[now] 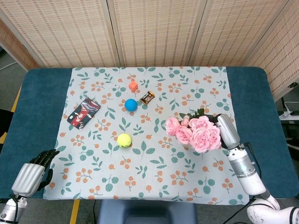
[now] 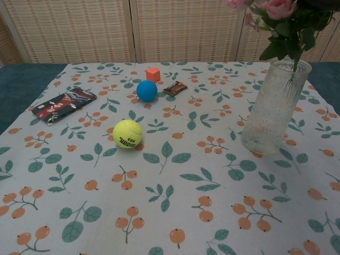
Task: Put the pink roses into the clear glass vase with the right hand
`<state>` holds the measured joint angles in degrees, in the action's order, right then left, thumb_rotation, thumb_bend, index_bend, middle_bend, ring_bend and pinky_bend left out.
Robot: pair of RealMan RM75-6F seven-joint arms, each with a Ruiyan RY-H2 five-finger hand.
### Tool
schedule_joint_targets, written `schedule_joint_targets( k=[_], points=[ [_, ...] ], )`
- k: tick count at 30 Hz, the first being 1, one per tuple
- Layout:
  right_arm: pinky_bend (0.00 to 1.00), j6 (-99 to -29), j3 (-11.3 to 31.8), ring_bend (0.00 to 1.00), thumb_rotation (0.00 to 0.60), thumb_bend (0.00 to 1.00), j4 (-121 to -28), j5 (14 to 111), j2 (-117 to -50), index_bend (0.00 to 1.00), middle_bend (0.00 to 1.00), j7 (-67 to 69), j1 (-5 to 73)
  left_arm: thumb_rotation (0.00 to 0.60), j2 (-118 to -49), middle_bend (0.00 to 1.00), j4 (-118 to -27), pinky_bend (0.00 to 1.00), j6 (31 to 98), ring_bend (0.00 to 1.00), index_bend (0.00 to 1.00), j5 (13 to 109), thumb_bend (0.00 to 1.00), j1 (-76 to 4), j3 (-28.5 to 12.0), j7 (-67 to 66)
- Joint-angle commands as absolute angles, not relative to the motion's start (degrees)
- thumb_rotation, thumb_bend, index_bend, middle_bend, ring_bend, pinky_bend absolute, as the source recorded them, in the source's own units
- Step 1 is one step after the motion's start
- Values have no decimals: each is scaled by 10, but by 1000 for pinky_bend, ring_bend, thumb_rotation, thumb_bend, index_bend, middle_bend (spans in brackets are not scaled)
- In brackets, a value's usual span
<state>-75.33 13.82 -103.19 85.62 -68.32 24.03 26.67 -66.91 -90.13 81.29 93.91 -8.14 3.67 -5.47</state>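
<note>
The right hand (image 1: 225, 130) holds the pink roses (image 1: 196, 134) over the clear glass vase (image 2: 274, 106) near the tablecloth's (image 1: 93, 154) right edge, stems entering its mouth. The left hand (image 1: 32, 173), fingers apart, rests at the near-left corner. The tennis ball (image 2: 127, 133), blue ball (image 2: 146, 91), orange cube (image 2: 153, 74), candy bar (image 2: 175, 88) and a dark packet (image 2: 64, 103) lie well apart leftward; the tennis ball's print is readable.

Floral cloth (image 1: 154, 182) over blue surface (image 1: 37, 107): orange cube (image 1: 133, 86), blue ball (image 1: 131, 104) just below it, brown snack wrapper (image 1: 147, 97) beside both, yellow tennis ball (image 1: 124, 140) nearer, dark patterned packet (image 1: 83, 112) off left.
</note>
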Motion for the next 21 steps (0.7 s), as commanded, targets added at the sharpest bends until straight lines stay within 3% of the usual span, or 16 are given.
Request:
schedule_joint_targets(
  k=[1,8,15,21],
  points=[
    [1000,-751,125,884,600,604,-1030,864,-674,959,998,265,259,600,-669,138,-902,424,814,161,134,941,637,-81,37,-54],
    [1000,-746,113,884,600,590,-955,850,-682,858,998,330,248,600,-667,138,-901,424,817,161,138,938,637,-80,35,-49],
    [1000,-704,123,883,600,287,-882,798,-706,571,998,349,256,600,-668,138,-900,424,813,161,139,937,637,-81,36,-52],
    [1000,-680,118,881,600,144,-851,805,-710,394,998,386,263,600,-670,138,-900,424,809,161,139,936,638,-82,37,-55]
  ],
)
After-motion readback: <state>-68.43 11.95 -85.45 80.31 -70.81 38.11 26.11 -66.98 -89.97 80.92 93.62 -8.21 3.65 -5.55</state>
